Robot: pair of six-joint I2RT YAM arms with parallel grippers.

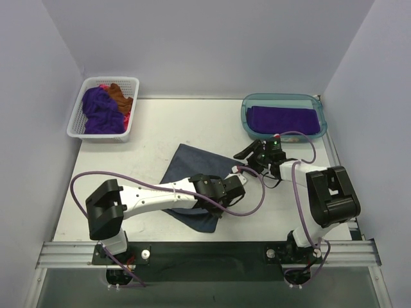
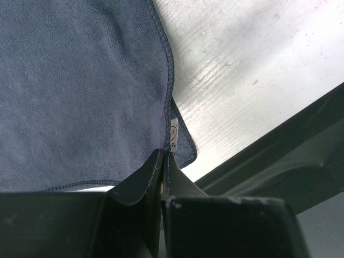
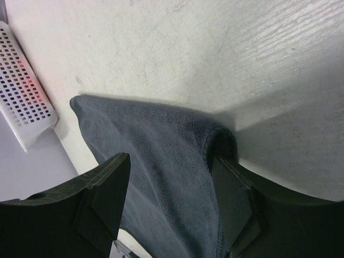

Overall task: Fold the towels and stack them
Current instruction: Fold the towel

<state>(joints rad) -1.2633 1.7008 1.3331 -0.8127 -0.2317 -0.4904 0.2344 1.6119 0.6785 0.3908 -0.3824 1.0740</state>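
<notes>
Slate-blue towel (image 1: 191,164); white basket (image 1: 96,136); teal tub (image 1: 244,119)

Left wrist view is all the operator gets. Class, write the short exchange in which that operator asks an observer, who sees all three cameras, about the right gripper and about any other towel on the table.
Operator: The left gripper is shut on the hem of the blue-grey towel. What is the right gripper doing?
Observer: The right gripper is open, with its fingers on either side of a bunched edge of the same towel.
Operator: Is another towel out on the table?
Observer: No, but a purple towel lies flat inside the teal tub at the far right corner.
</notes>
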